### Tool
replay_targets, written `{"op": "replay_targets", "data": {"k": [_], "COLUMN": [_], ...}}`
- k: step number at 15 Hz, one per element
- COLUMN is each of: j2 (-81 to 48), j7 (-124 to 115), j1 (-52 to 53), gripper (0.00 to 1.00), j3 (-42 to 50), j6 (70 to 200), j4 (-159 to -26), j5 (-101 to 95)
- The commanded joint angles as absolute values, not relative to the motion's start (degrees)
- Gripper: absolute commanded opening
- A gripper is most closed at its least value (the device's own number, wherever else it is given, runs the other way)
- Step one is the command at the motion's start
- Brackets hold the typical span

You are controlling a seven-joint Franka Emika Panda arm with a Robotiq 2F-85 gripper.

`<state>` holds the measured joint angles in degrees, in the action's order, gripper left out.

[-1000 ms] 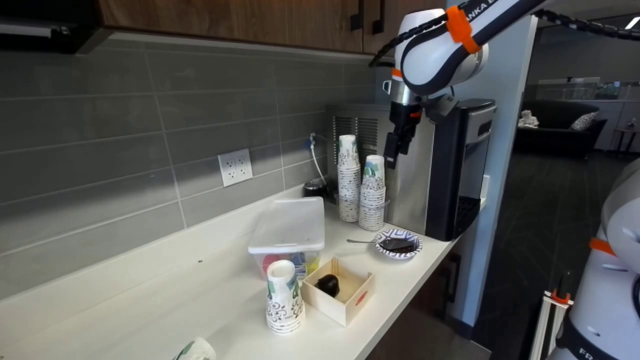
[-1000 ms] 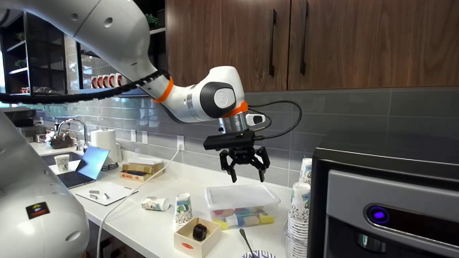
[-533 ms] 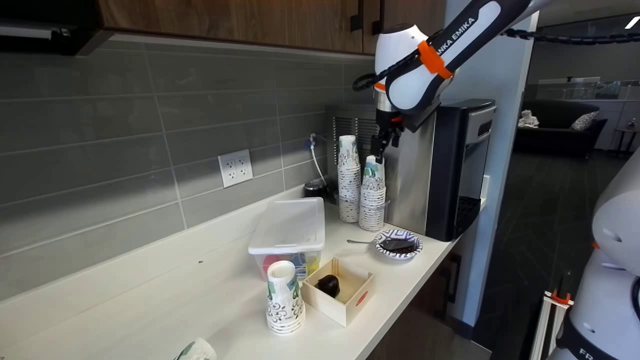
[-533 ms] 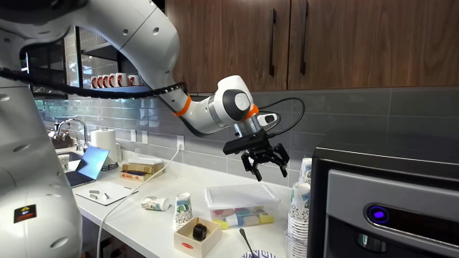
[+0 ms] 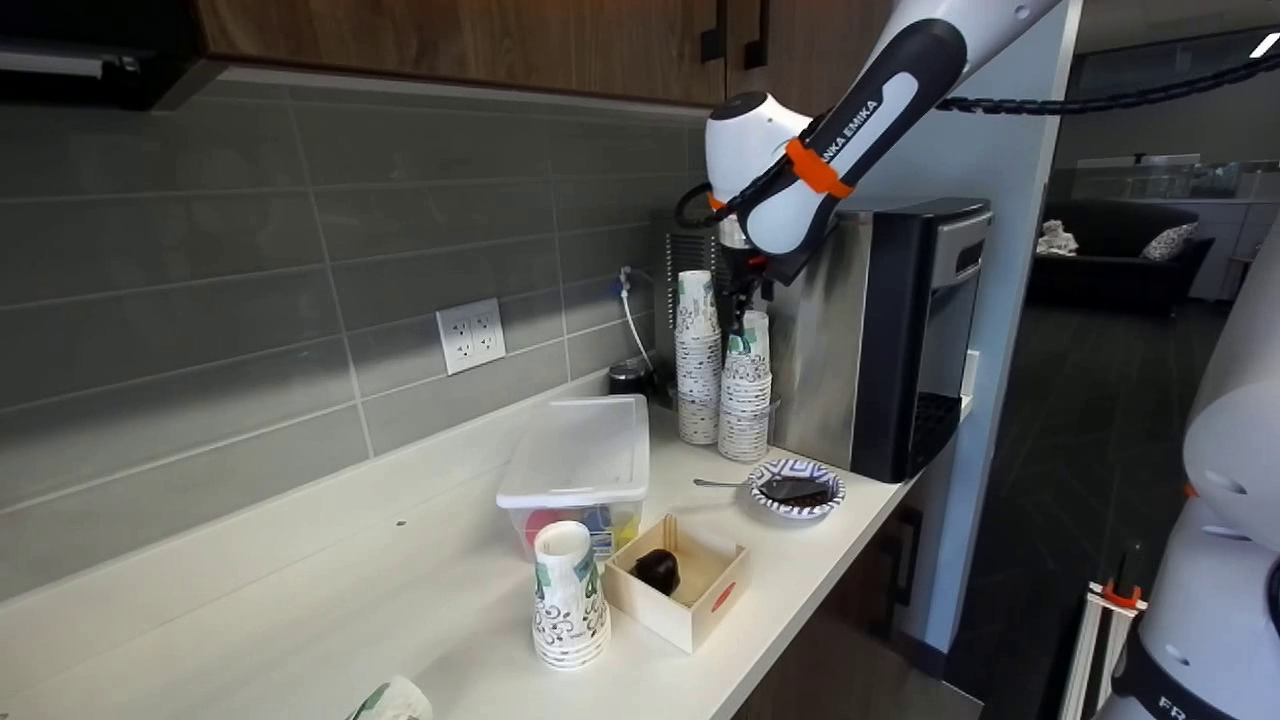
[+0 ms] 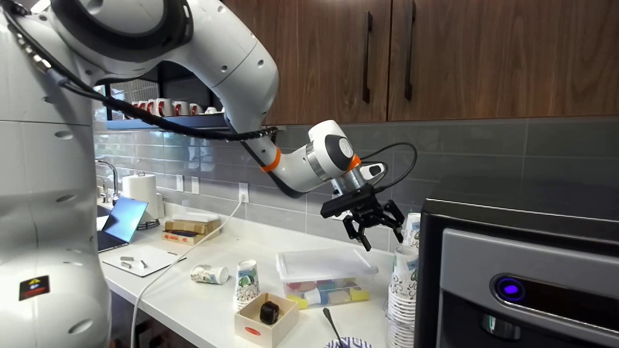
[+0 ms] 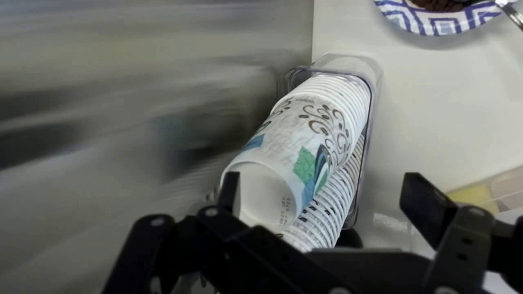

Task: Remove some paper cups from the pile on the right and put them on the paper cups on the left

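Observation:
Two tall stacks of patterned paper cups stand upside down by the machine, a nearer stack (image 5: 745,395) and a rear stack (image 5: 698,375). They also show in an exterior view, the nearer stack (image 6: 404,285) partly behind the machine. A short stack of cups (image 5: 568,600) stands upside down on the counter, also seen in an exterior view (image 6: 247,286). My gripper (image 6: 383,241) is open, empty and tilted, just beside the tall stacks. In the wrist view one finger (image 7: 231,190) overlaps the nearer stack's top cup (image 7: 286,155); the other is over the counter side. Contact cannot be told.
A metal and black machine (image 5: 915,330) stands close beside the tall stacks. A clear lidded bin (image 5: 580,455), a wooden box (image 5: 650,612) and a patterned bowl (image 5: 832,502) with a spoon are on the counter. A cup (image 6: 209,274) lies on its side. Cabinets (image 6: 309,58) hang above.
The arm has moved toward the tall stacks, leftward in one view, rightward in another. The gripper has tilted and stays open. The cups have not moved.

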<state>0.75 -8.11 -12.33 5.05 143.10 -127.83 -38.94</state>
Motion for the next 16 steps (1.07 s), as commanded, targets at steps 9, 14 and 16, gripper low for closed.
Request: {"op": "replay_targets", "data": {"k": [9, 14, 16], "j2": [-9.38, -10.31, -9.33], "j7": [-4.88, -4.42, -4.21], "j1": [-9.36, -9.32, -9.21], "gripper": [0.70, 0.31, 0.15], "j3": [7.34, 8.20, 8.40], "j6": [141.41, 141.15, 140.09], "j4": [-117.75, -116.83, -116.73], "j5": [-35.28, -33.46, -32.88]}}
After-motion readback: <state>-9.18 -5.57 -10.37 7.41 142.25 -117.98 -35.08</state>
